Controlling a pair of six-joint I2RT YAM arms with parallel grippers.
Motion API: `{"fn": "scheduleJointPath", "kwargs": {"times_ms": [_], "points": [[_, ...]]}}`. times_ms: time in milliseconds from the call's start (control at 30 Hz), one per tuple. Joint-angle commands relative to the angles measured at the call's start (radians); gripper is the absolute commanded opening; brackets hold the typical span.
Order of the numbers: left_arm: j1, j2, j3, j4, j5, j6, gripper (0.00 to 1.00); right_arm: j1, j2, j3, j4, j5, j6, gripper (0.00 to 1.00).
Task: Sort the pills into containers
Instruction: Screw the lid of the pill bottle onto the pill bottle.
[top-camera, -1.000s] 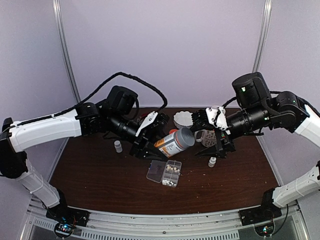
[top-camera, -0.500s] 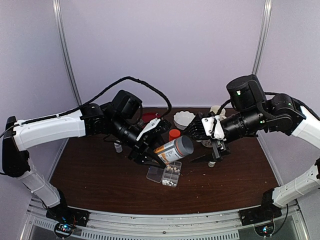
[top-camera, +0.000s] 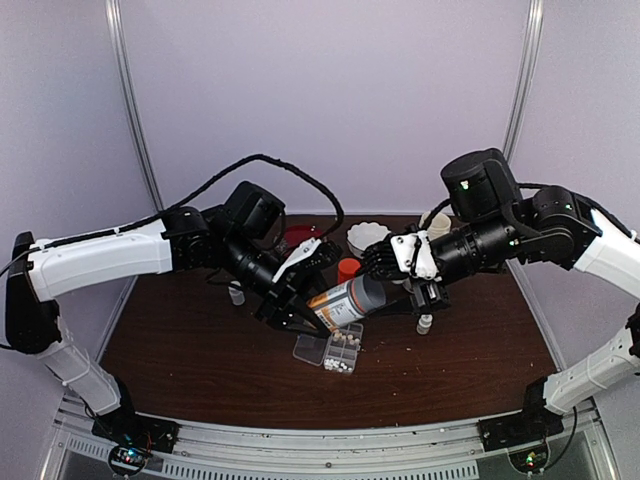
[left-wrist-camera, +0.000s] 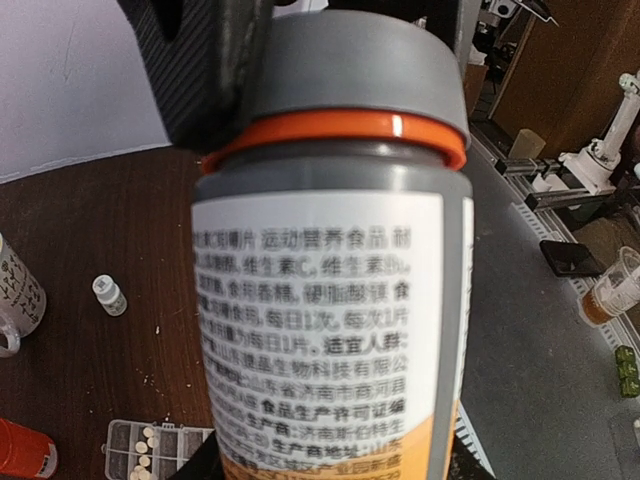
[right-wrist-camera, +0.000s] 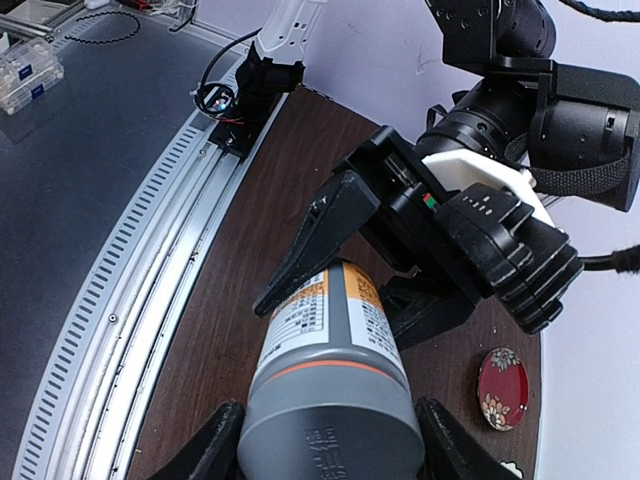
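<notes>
Step looks like uncapping. Left pincer (top-camera: 302, 306) pinches the tilted white-labelled supplement bottle (top-camera: 345, 300) mid-frame. Right pincer (right-wrist-camera: 330, 447) flanks its grey cap (left-wrist-camera: 350, 60); clamped or not, cannot tell. Next: clamp cap, twist off. Tiny white pills (top-camera: 346, 345) sit in the flat clear plastic organizer (top-camera: 315, 345) on the brown table (top-camera: 200, 350), just below the bottle.

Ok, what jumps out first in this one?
The big grey-capped bottle, held tilted in mid-air at the centre of the top view. The left gripper clamps its body while the right gripper has its fingers either side of the cap. Just below lies the open organizer, with white pills in some cells.
</notes>
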Motion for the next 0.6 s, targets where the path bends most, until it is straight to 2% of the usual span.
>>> {"fn": "scheduleJointPath", "kwargs": {"times_ms": [0, 167, 267, 467, 567], "points": [[0.005, 0.011, 0.032, 0.007, 0.023, 0.006, 0.03, 0.007, -0.010, 0.010, 0.052, -0.003, 0.013, 0.52], [0.006, 0.010, 0.043, -0.005, -0.010, 0.010, 0.03, 0.007, -0.006, 0.000, 0.071, 0.017, 0.079, 0.42], [0.008, -0.003, 0.051, 0.028, -0.086, -0.003, 0.03, 0.006, -0.002, -0.028, 0.107, 0.052, 0.176, 0.39], [0.007, -0.025, 0.087, 0.100, -0.190, -0.011, 0.02, 0.004, -0.010, -0.106, 0.234, 0.146, 0.460, 0.31], [0.008, -0.034, 0.119, 0.099, -0.299, 0.003, 0.03, 0.002, 0.002, -0.102, 0.256, 0.250, 0.640, 0.25]]}}
